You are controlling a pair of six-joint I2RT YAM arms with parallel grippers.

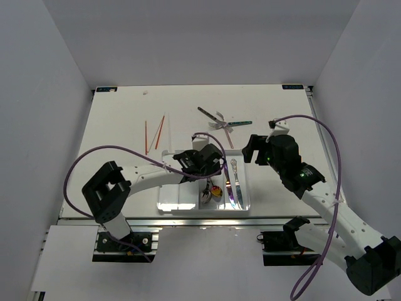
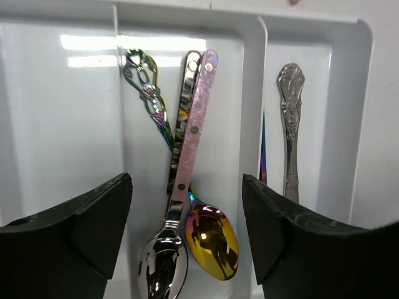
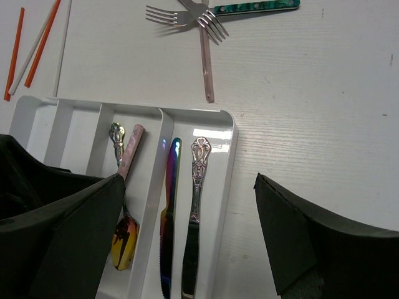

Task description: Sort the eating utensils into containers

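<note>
The clear tray (image 1: 175, 199) lies at the near middle of the table. Its third compartment holds a pink-handled spoon (image 2: 196, 118) and an iridescent spoon (image 2: 212, 240). The rightmost compartment holds an iridescent knife (image 3: 168, 199) and a silver knife (image 3: 194, 212). My left gripper (image 1: 202, 162) (image 2: 187, 237) hovers open and empty over the spoons. My right gripper (image 1: 254, 149) (image 3: 190, 233) is open and empty above the tray's right edge. Two red-orange chopsticks (image 1: 153, 133) (image 3: 34, 47) lie left of the tray's far end. A teal-handled fork (image 1: 238, 123) (image 3: 255, 7), a pink-handled piece (image 3: 206, 62) and another fork (image 1: 208, 113) lie crossed beyond the tray.
The tray's two left compartments (image 3: 72, 134) show no utensils. A thin white stick (image 3: 62, 43) lies beside the chopsticks. Purple cables loop over both arms. The table's back edge (image 1: 200, 86) meets grey walls on three sides.
</note>
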